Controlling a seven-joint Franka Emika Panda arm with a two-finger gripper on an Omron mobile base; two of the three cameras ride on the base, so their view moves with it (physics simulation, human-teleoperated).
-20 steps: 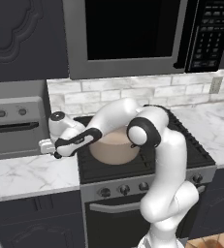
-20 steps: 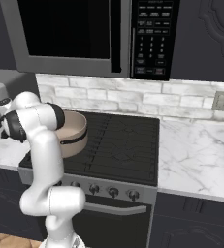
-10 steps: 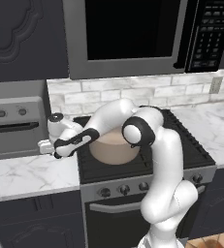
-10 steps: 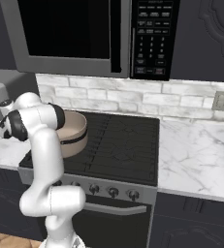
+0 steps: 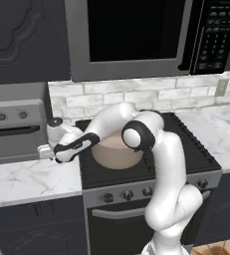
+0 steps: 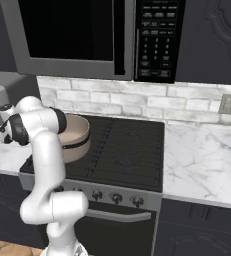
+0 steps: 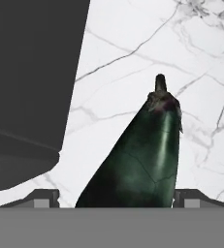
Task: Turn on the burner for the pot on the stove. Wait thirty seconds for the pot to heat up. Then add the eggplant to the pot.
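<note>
Eggplant (image 7: 140, 160) sits dead centre at the bottom of the hand view, lying on the white marble counter (image 7: 133, 58) with its stem pointing toward the top of the frame, right between the two finger tips (image 7: 43, 197). Those tips stand wide on either side of it; whether they touch it, I cannot tell. In the left base view the gripper (image 5: 51, 152) hangs at middle left over the marble, beside the stove (image 5: 186, 149). The tan pot (image 5: 117, 153) rests on the black cooktop, centre frame. A grey toaster oven (image 5: 12, 129) stands at the left edge.
</note>
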